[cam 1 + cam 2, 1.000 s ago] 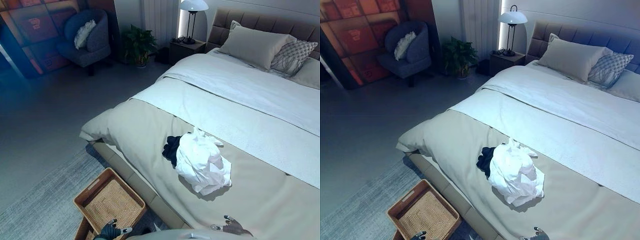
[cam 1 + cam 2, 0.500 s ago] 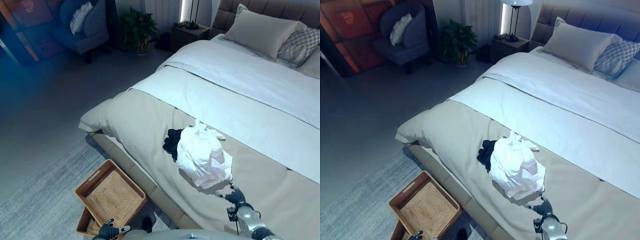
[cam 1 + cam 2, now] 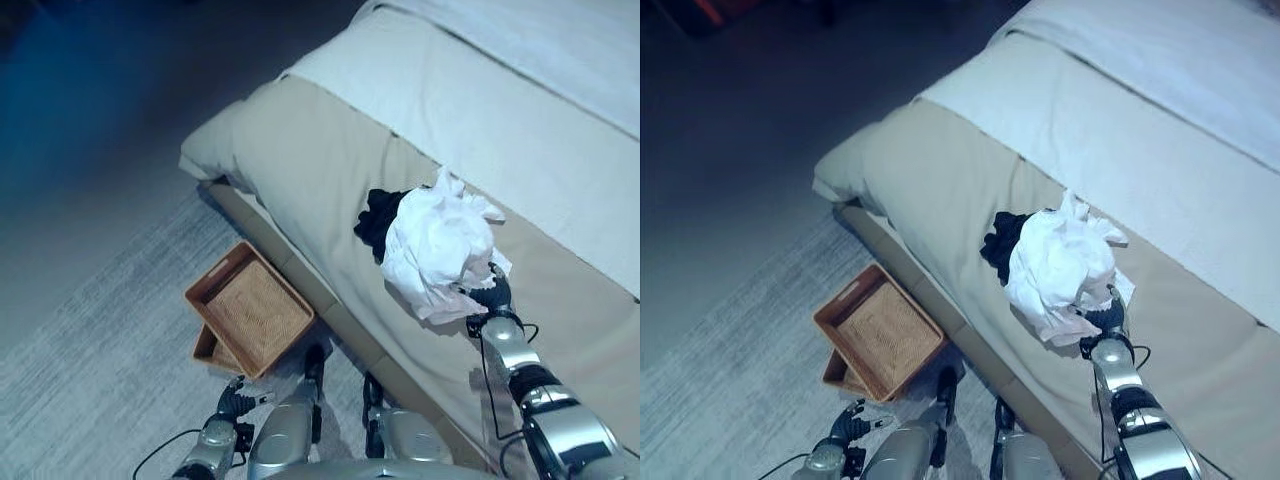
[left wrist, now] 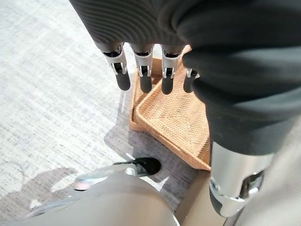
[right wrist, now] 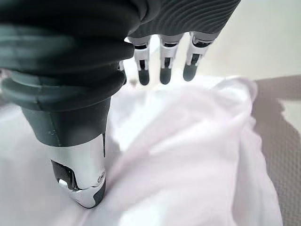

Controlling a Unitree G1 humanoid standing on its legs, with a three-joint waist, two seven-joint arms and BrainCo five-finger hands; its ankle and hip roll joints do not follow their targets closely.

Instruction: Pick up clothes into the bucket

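Our right robot hand [image 3: 490, 296] sits at the near edge of the white clothes [image 3: 437, 243] on the bed [image 3: 300, 160]; in the right wrist view the fingers [image 5: 162, 66] are straight and spread over the white cloth [image 5: 188, 155], thumb apart, nothing gripped yet. A dark garment [image 3: 378, 214] lies touching the far-left side of the white heap, partly under it. Left robot hand [image 3: 232, 404] hangs low by the floor, fingers [image 4: 146, 70] relaxed and empty, just on our side of the woven basket [image 3: 250, 315] that stands on the rug [image 3: 90, 350] beside the bed; a second basket looks nested under it. We judge the step is the grasp on the pile. To do it well: press the fingers down into the thick middle of the heap, not the loose fringe, and curl fingers and thumb round a good bunch so the shirt lifts whole. If possible, catch the dark piece too, otherwise it needs a second trip. Lift clear of the bedding so the cover isn't dragged, then swing left and down to the basket.
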